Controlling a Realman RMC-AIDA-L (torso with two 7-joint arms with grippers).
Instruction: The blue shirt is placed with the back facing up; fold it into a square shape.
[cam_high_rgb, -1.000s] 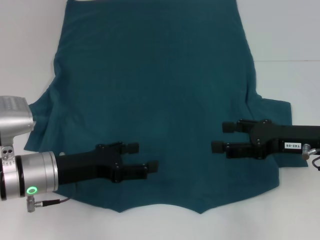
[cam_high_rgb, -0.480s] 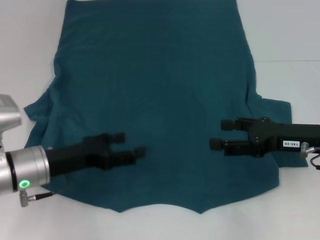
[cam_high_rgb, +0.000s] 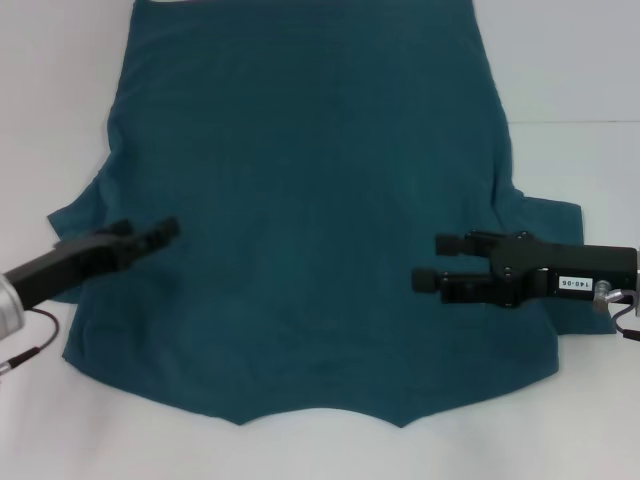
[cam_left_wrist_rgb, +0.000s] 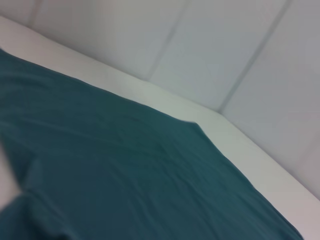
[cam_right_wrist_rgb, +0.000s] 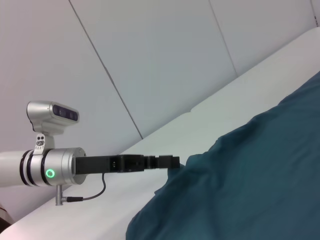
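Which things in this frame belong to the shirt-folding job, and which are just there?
Belonging to the job:
- blue shirt, spread flat
- left gripper, over the shirt's left sleeve edge
- right gripper, open, over the shirt's right side

Just there:
- white table
- panelled wall

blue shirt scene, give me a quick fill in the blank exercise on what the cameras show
1. The blue shirt lies spread out on a ____ table.
2. The right gripper hovers with its fingers ____.
3. The left gripper is over the shirt's ____ sleeve.
4. The side of the shirt facing up shows ____ lettering.

Missing words: white; open; left; no
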